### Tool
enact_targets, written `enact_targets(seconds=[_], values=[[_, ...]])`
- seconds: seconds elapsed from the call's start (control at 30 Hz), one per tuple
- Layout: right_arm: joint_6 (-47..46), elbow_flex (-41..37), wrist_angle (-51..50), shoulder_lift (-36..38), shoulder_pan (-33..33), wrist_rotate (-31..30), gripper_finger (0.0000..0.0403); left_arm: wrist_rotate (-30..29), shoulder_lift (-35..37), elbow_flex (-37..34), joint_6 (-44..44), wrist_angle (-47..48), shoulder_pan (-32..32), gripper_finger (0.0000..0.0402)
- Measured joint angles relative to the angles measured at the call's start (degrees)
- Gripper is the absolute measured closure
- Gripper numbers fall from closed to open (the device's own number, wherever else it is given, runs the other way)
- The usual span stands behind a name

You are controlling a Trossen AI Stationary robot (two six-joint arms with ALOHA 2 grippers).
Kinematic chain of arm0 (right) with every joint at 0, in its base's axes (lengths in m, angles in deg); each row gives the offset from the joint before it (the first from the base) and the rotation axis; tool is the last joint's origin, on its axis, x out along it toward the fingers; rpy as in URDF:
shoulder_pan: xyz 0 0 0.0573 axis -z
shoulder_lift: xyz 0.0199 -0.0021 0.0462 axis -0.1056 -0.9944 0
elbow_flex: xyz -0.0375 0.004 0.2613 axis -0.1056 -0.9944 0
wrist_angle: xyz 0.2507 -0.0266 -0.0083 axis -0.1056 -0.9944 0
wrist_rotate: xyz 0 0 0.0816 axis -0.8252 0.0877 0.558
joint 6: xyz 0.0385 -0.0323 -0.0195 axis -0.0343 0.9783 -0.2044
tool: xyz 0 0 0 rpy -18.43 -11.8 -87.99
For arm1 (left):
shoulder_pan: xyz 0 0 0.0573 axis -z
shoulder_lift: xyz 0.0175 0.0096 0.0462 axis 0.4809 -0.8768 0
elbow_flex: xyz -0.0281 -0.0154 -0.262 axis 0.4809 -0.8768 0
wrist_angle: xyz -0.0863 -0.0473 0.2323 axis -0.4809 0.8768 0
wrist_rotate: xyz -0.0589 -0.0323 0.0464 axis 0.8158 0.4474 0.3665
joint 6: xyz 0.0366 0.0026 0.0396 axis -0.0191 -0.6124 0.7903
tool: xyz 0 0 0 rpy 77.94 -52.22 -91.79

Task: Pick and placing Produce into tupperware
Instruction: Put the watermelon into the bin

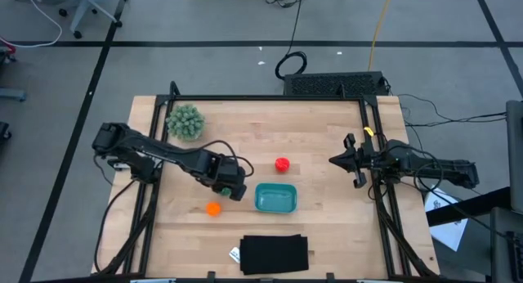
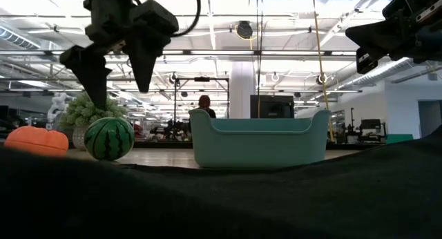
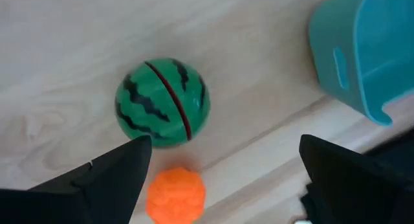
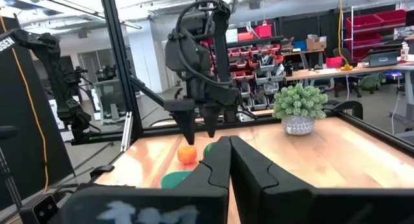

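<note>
Left gripper (image 3: 220,169) spread wide, empty, above watermelon ball (image 3: 162,102) left of center, orange ball (image 1: 213,208) lower left, teal tub (image 1: 275,198) just right, red ball (image 1: 283,163) above it; right gripper (image 1: 334,160) closed, mid-right.

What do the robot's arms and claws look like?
Both arms are dark and jointed, with black cables looping along them. The left claw ends in two pointed black fingers, like wedges. The right claw is black too, with a small yellow mark near its wrist.
</note>
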Motion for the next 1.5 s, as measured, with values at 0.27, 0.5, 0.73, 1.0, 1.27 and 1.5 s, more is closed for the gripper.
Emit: enact_targets(seconds=[0.27,0.5,0.73,1.0,1.27,1.5], values=[[0.0,0.0,0.0,0.0,0.0,0.0,0.0403,-0.2,1.2,0.0,3.9,5.6,-2.0,0.0002],[0.0,0.0,0.0,-0.2,0.0,0.0,0.0403,3.1,1.9,0.0,8.4,6.0,-2.9,0.0002],[0.0,0.0,0.0,-0.2,0.0,0.0,0.0403,3.2,2.0,0.0,8.5,3.3,-3.6,0.0002],[0.0,0.0,0.0,-0.2,0.0,0.0,0.0403,2.8,2.0,0.0,4.5,4.3,-4.2,0.0002],[0.0,0.0,0.0,-0.2,0.0,0.0,0.0403,0.3,2.0,0.0,-0.3,5.0,-3.3,0.0002],[0.0,0.0,-0.8,-0.2,0.0,0.0,0.0403,-2.3,1.2,0.0,-4.6,5.2,-1.4,0.0002]])
